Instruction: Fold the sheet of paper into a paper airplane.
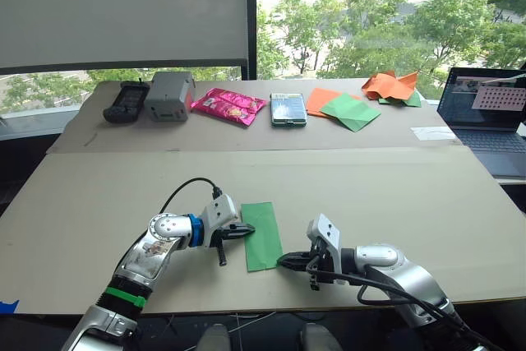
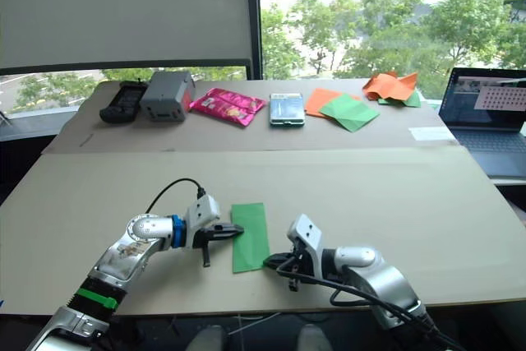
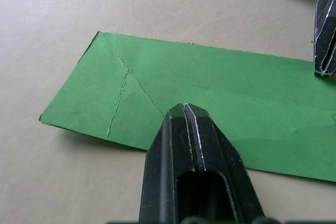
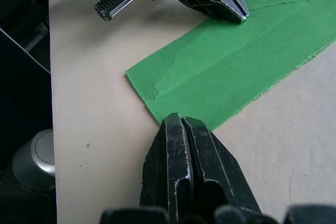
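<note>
**Folded strip pinned at two edges — slip and skew are the risks**

Left of centre, low in the head view: my left gripper [image 1: 243, 231] has its fingers pressed together, the tip resting on the sheet [image 1: 263, 236] at its left long edge. From the wrist view the tip sits on top of the paper, pinching nothing.

Centre: the sheet lies flat on the table [image 1: 394, 195] as a narrow strip, apparently folded in half lengthwise, long axis running away from me. Diagonal creases show at its far end and a lengthwise crease down the middle.

Right of centre: the right gripper [image 1: 286, 261] also has its fingers together, tip just at the strip's near right corner; touching or barely short, I cannot tell.

Risks, as I judge them:
- Paper is thin and the table smooth. Any sideways push from a closed tip will likely slide the whole strip rather than fold it.
- If the left tip lifts first, nothing anchors the sheet and the right tip could spin it.
- Pushing at the near corner may buckle or crumple it, adding a stray crease.
- Neither gripper can catch a flap until it opens; prying an edge up may separate the layers.
</note>
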`<state>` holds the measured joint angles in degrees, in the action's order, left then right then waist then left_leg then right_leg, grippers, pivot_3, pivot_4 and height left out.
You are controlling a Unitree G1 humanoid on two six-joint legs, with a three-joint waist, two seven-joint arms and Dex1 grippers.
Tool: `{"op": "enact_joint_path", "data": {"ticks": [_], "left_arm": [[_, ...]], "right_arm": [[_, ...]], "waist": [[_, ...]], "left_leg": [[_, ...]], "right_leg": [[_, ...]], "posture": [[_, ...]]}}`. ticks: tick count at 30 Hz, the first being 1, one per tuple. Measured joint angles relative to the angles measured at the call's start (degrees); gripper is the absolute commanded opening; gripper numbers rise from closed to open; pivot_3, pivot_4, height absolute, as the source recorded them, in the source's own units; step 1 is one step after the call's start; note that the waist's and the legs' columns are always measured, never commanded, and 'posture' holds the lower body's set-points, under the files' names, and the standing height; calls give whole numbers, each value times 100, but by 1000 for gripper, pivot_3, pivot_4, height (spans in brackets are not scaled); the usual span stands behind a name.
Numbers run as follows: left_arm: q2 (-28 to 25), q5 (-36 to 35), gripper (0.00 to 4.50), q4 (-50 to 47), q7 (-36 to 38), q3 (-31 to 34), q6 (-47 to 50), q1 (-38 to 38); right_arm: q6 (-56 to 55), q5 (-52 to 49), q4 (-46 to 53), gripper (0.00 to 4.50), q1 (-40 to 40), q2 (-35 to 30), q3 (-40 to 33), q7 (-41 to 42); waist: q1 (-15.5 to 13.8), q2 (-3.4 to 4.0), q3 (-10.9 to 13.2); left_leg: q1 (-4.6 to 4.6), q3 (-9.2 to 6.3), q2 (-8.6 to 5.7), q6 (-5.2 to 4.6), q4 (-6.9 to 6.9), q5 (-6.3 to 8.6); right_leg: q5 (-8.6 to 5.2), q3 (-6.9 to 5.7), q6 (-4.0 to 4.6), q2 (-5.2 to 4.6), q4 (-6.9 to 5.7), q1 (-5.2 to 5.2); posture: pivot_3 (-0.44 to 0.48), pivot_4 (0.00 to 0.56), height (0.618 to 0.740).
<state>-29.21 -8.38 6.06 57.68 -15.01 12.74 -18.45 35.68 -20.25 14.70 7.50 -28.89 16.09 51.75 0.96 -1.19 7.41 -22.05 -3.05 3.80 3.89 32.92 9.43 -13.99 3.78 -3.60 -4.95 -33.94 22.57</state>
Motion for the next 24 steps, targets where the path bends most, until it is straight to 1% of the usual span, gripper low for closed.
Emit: {"op": "enact_joint_path", "data": {"ticks": [3, 5, 6, 8, 11, 14, 18, 24], "left_arm": [[0, -121, 0, -78, 47, 75, 97, 17], [-79, -429, 0, -307, 114, 322, 391, 145], [-144, -608, 0, -446, 157, 461, 540, 182], [-299, -929, 0, -772, 198, 753, 815, 195], [-543, -1260, 0, -1153, 237, 1125, 1128, 259], [-698, -1330, 0, -1249, 272, 1189, 1209, 399], [-684, -1144, 0, -1174, 253, 967, 1102, 494], [-376, -914, 0, -863, 191, 607, 867, 448]], "right_arm": [[253, -384, 174, 43, -11, 95, -365, -141], [512, -945, 705, 43, -6, 235, -929, -351], [629, -1212, 998, 43, 12, 266, -1186, -469], [819, -1498, 1444, 43, 57, 250, -1468, -674], [1022, -1655, 1774, 43, -50, 212, -1467, -910], [1075, -1639, 1858, 43, -205, 138, -1423, -1122], [1014, -1431, 1862, 43, -367, 46, -1296, -1324], [999, -1373, 1867, 43, -446, 1, -1261, -1462]], "waist": [[-7, 10, 13], [-7, 5, 20], [5, 1, 22], [2, -6, 23], [-5, -3, 24], [-10, -3, 25], [-18, -5, 27], [-21, -5, 27]], "left_leg": [[-27, 1, -1, 0, 0, 0], [-59, 0, 0, -3, -3, -2], [-63, -2, 1, -3, -5, -2], [-54, -3, 5, -3, -8, -2], [-45, -1, 4, -2, -13, -1], [-45, 1, 1, -1, -10, -1], [-50, 8, -1, -1, -10, -1], [-57, 17, -3, -1, -9, -1]], "right_leg": [[0, 0, 0, 0, -2, 25], [1, 0, 0, 2, -8, 56], [1, 0, -1, 5, -11, 57], [2, 0, 0, 8, -12, 55], [1, 0, 0, 6, -9, 52], [1, 0, 1, -1, 0, 53], [1, -1, 1, -11, 27, 54], [1, -1, 1, -15, 40, 55]], "posture": [[0, 150, 718], [0, 150, 718], [0, 150, 718], [0, 150, 718], [0, 150, 718], [0, 150, 718], [0, 150, 718], [0, 150, 718]]}}
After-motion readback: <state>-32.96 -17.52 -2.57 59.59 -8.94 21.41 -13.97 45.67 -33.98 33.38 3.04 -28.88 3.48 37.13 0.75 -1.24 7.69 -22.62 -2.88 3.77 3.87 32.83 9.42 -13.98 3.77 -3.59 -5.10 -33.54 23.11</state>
